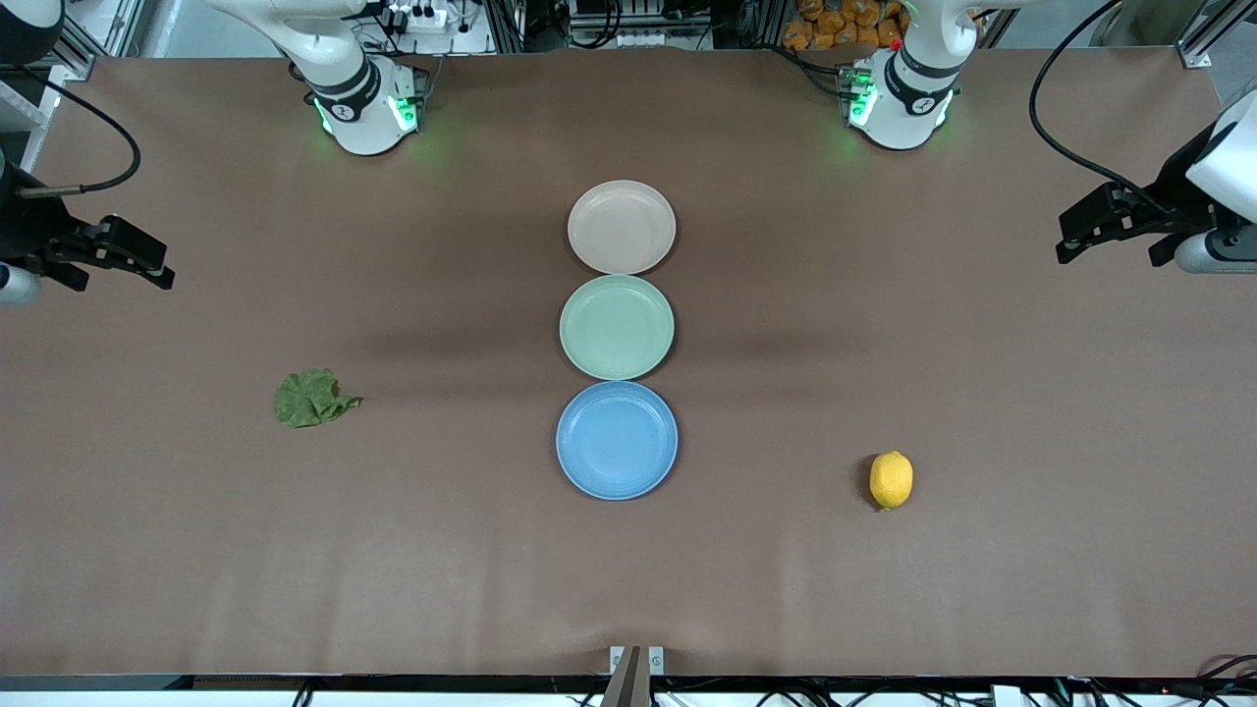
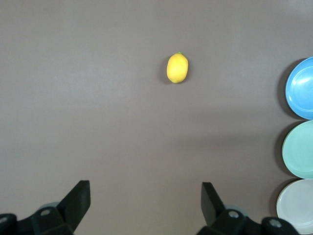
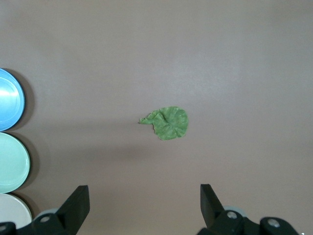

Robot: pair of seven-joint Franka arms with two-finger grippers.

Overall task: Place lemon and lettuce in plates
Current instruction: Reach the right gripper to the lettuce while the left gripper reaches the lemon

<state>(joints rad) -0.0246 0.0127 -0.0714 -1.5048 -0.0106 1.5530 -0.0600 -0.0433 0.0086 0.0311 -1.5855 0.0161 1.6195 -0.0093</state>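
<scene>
The lemon (image 1: 891,479) lies on the brown table toward the left arm's end, and shows in the left wrist view (image 2: 177,67). The lettuce (image 1: 310,398) lies toward the right arm's end, and shows in the right wrist view (image 3: 167,122). The beige-pink plate (image 1: 622,227) and the blue plate (image 1: 617,440) are in a row at the table's middle, both empty. My left gripper (image 1: 1075,241) is open and empty, up over the table's edge at its end. My right gripper (image 1: 147,267) is open and empty, up over the table's edge at its own end.
A mint-green plate (image 1: 617,327) sits between the beige-pink and blue plates, touching both. The arm bases (image 1: 368,98) stand along the table's edge farthest from the front camera. A small bracket (image 1: 635,660) is at the table's nearest edge.
</scene>
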